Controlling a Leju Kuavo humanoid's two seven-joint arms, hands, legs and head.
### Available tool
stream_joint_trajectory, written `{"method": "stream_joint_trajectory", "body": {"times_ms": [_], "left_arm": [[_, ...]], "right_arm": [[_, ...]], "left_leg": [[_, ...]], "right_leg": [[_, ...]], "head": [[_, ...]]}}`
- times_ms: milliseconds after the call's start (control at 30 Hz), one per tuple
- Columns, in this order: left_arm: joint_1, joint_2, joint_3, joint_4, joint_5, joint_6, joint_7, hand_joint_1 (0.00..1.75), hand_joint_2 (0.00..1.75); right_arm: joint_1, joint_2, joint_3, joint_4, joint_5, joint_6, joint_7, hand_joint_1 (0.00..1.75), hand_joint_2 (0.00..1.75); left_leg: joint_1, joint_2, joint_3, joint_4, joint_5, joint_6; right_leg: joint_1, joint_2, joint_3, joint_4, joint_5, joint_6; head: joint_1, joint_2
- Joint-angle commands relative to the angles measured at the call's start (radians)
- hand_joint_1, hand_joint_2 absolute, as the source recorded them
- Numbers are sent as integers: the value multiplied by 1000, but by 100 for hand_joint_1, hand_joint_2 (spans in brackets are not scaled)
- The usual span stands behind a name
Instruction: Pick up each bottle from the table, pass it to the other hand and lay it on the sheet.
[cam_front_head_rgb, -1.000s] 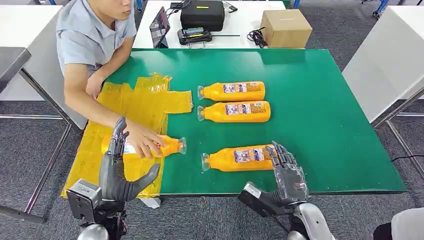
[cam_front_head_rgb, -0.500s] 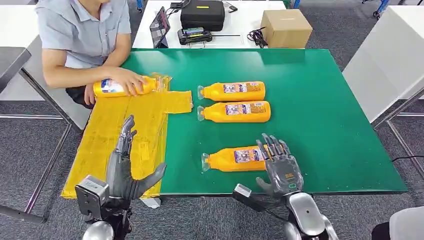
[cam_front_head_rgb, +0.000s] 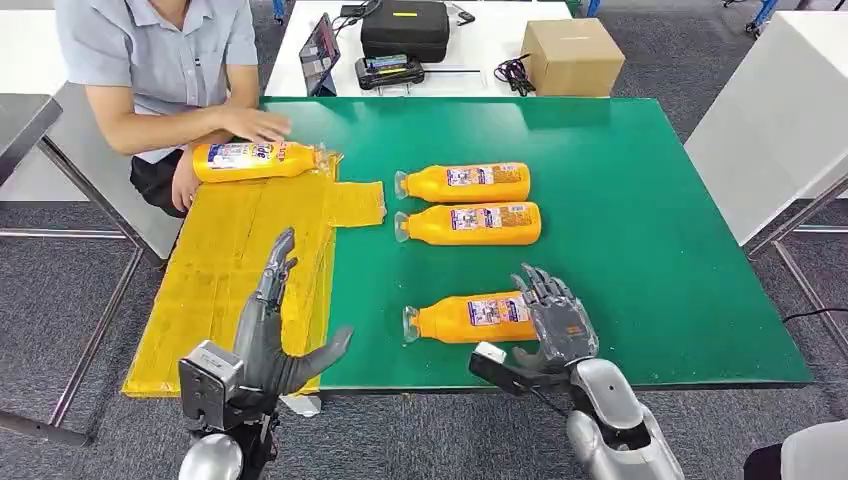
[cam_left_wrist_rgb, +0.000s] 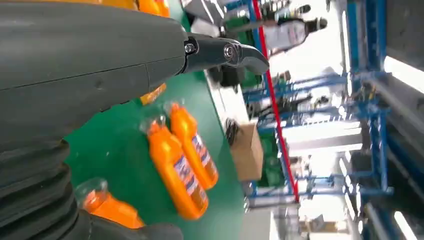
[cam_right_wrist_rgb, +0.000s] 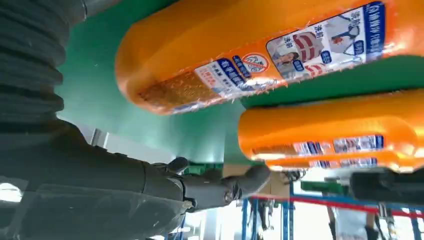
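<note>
The silver left arm raises its dark grey left hand (cam_front_head_rgb: 268, 335) with fingers straight and thumb spread wide, holding nothing, while the right hand (cam_front_head_rgb: 556, 322) at the silver right arm's end has its fingers apart.

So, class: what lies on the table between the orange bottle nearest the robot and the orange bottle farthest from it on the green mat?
In the head view, one more orange plastic bottle lies between the nearest bottle and the farthest.

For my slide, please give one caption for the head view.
Right hand reaches the nearest bottle; left hand waits open over the yellow sheet.
</note>
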Motion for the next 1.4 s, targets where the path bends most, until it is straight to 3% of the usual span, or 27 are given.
{"method": "stream_joint_trajectory", "body": {"times_ms": [33, 367, 667, 900, 1067, 1367, 1400], "left_arm": [[-46, 31, -48, 98, -2, -7, 14, 0, 175], [-55, 33, -60, 117, 5, -13, 31, 0, 175], [-81, 42, -76, 148, 19, -21, 37, 0, 175], [-82, 42, -76, 149, 20, -22, 37, 0, 175], [-102, 45, -90, 175, 36, -28, 38, 0, 175], [-120, 48, -103, 198, 50, -31, 39, 0, 175], [-125, 49, -105, 204, 53, -31, 39, 0, 175]], "right_arm": [[-90, -21, 19, 168, -12, 18, 2, 0, 175], [-123, -26, 55, 183, -10, 27, 6, 0, 175], [-214, -81, 111, 320, -94, 106, -2, 0, 175], [-216, -81, 112, 322, -96, 106, -3, 0, 175], [-303, -121, 177, 421, -168, 161, -24, 0, 175], [-369, -171, 278, 476, -224, 210, -33, 0, 175], [-375, -191, 296, 480, -243, 226, -37, 7, 175]], "left_leg": [[1, 0, 3, -1, 0, -1], [2, 3, 4, 0, -2, -3], [1, 1, 4, -1, -1, -2], [1, 1, 3, 0, -1, -2], [0, 2, 2, 0, 0, -1], [1, 3, 4, 1, -2, -2], [2, 2, 4, 1, -1, -2]], "right_leg": [[1, 0, 3, -1, 0, -2], [2, 2, 4, 0, -1, -3], [1, 1, 4, -1, 0, -2], [1, 0, 3, -1, 0, -2], [1, 1, 2, 0, 0, -2], [2, 2, 4, 0, 0, -3], [2, 1, 5, -1, 0, -3]], "head": [[0, 0], [0, 0], [0, 0], [0, 0], [0, 0], [0, 0], [0, 0]]}}
